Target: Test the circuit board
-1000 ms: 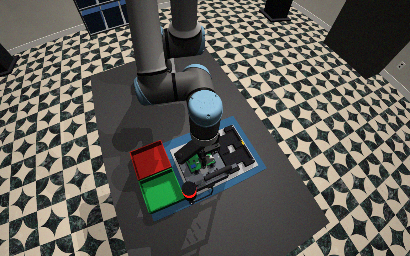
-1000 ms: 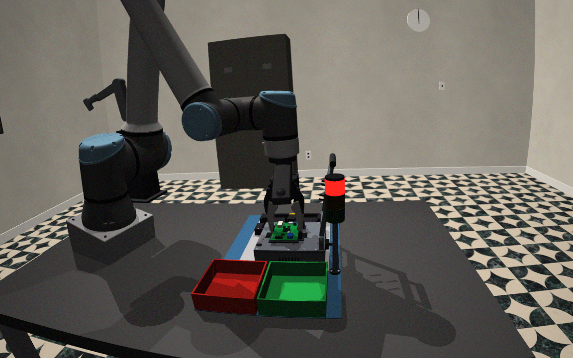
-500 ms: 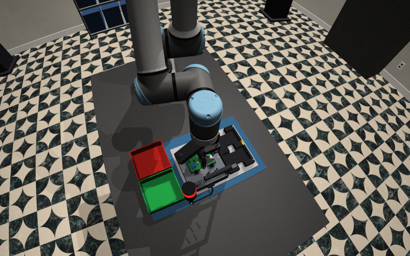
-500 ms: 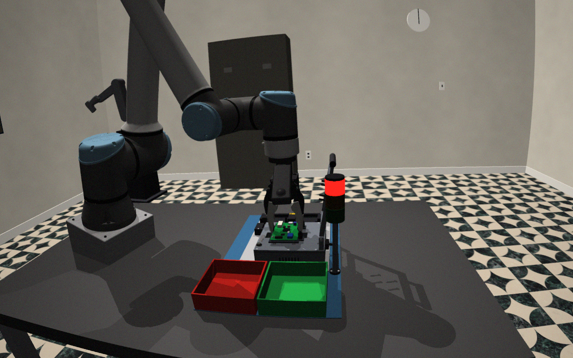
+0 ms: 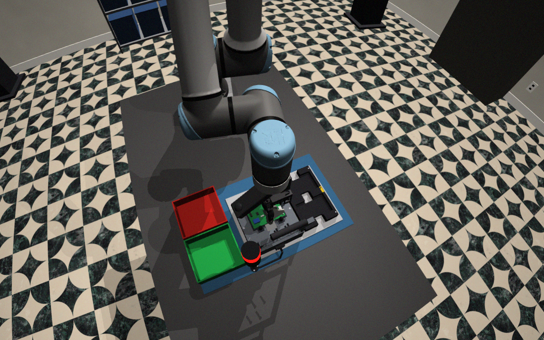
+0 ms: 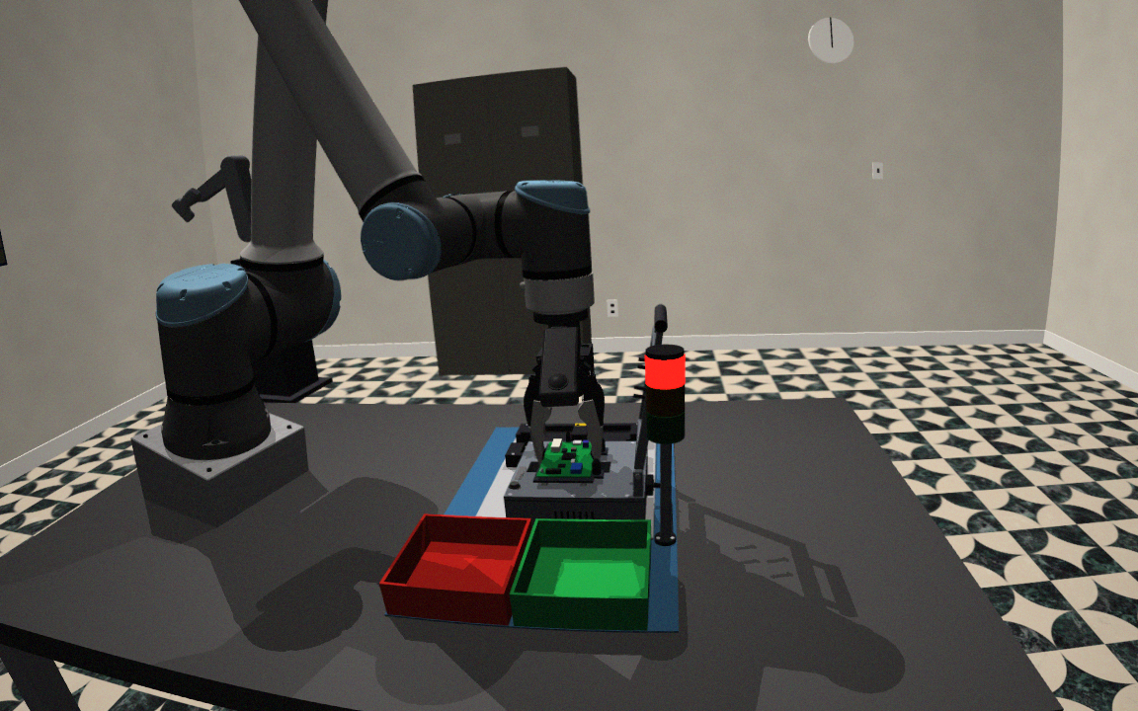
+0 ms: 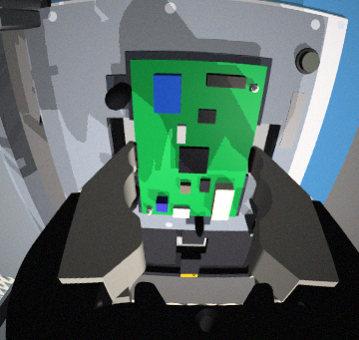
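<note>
The green circuit board lies flat in the tester, component side up. Pin tips show at two opposite corners of it in the wrist view. Its white connector is at the edge near the bottom of the wrist view. My gripper is shut on the board, with a jaw against each long edge. The tester's lid stands open. The signal light glows red. The red bin and green bin are both empty.
A black tray lies beside the tester, on the side away from the bins. The raised lid and the light's pole stand along one side of the tester. The bins stand side by side on the blue mat.
</note>
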Available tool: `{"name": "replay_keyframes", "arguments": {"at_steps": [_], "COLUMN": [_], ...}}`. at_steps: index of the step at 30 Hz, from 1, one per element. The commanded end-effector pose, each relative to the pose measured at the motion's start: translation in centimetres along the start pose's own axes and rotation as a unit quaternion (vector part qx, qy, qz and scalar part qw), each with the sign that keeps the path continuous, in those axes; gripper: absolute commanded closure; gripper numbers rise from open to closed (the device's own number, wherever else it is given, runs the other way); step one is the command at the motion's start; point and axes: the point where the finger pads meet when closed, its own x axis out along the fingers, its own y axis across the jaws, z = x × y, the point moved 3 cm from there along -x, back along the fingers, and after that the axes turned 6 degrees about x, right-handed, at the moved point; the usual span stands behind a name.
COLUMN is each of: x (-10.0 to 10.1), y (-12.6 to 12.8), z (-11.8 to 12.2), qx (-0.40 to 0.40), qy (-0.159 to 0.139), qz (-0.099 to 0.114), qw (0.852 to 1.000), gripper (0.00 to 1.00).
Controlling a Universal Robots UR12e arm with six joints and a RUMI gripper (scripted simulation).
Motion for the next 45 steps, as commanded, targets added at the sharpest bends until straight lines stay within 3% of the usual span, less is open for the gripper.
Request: {"name": "replay_keyframes", "arguments": {"at_steps": [1, 45], "x": [-0.10, -0.88], "y": [0.19, -0.05], "z": [-0.10, -0.13], "qx": [0.001, 0.001], "qy": [0.000, 0.000], "qz": [0.000, -0.001], "qw": [1.000, 1.000], "gripper": [0.61, 0.61]}}
